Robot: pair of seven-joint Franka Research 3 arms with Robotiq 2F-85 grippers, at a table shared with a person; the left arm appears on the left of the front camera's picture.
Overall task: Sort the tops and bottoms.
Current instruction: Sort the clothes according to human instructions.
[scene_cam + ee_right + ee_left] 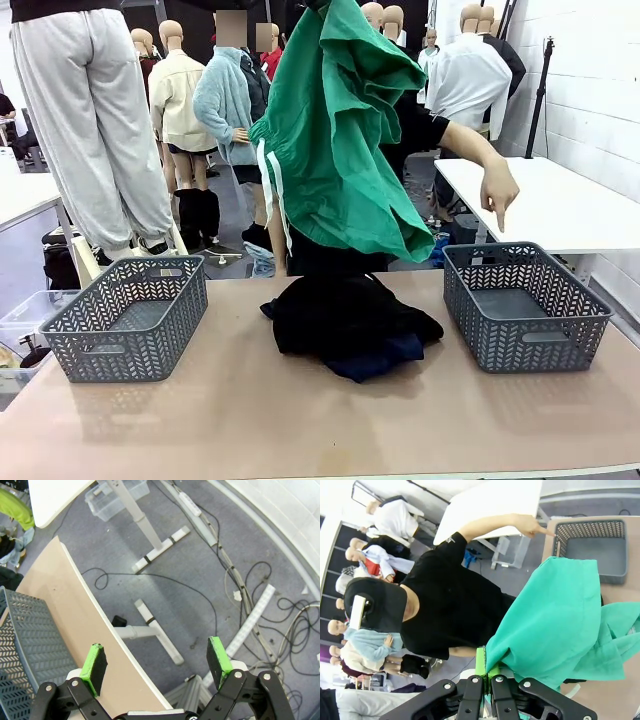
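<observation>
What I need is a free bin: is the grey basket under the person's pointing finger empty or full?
Empty: the grey lattice plastic basket shows a bare floor, nothing inside.

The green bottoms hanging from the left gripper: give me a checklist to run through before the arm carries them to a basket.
1. Left gripper shut on the bottoms: ok.
2. Hem of the bottoms hangs above the dark pile: ok.
3. Destination shown, with the person's hand pointing down at the right basket: ok.
4. Right basket has room, its floor is bare: ok.
5. Drop path free: not ok, the hand hangs above the basket's far rim.
6. Right gripper open and looking down past the table edge, off to the side: ok.
</observation>
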